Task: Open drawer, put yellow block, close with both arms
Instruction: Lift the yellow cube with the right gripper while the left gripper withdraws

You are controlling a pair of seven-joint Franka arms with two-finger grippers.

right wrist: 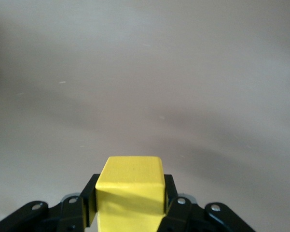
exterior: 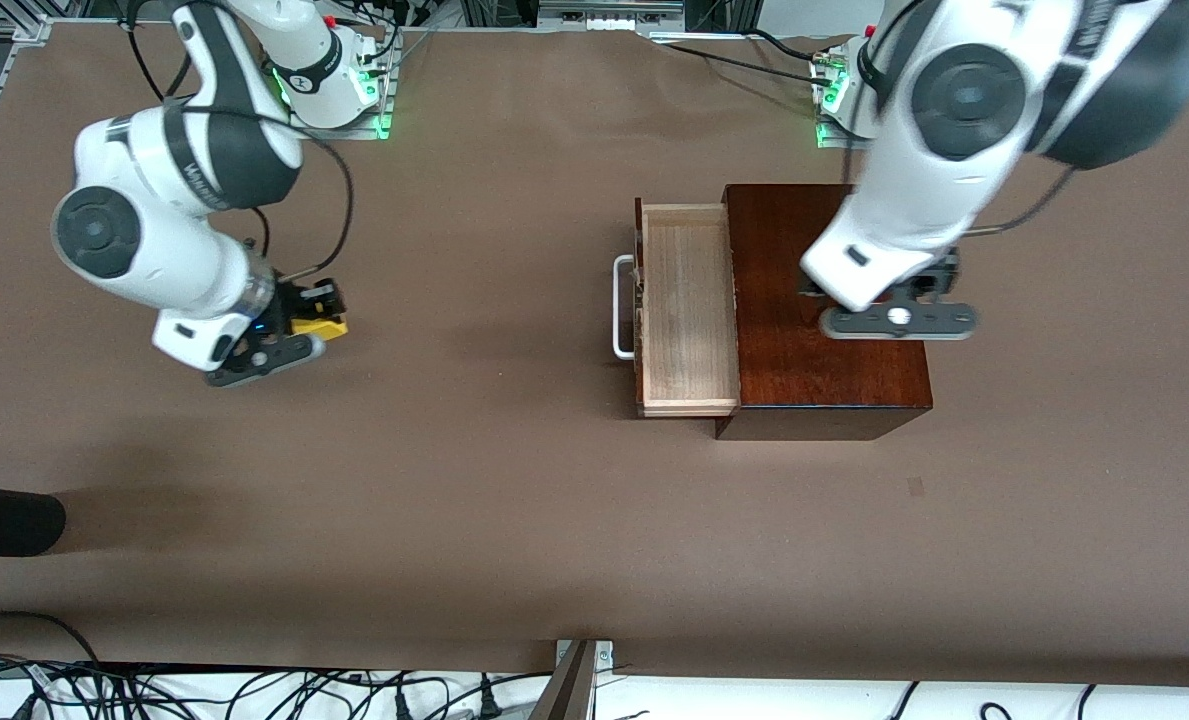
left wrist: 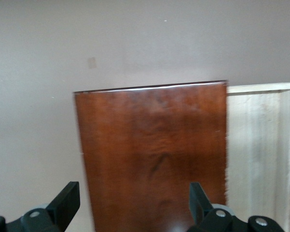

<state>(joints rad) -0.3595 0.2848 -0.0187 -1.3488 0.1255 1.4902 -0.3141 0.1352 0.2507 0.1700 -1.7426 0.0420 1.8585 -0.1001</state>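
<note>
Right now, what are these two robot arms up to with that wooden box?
The drawer of the wooden box is pulled out and looks empty. The right pincer is shut on the yellow block, over the bare table toward the right arm's end. The left pincer hangs open over the box's top. The block is not yet in the drawer.

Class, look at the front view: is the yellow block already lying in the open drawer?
No. The drawer shows only bare pale wood, while the yellow block sits between the fingers of the right gripper, toward the right arm's end of the table.
</note>
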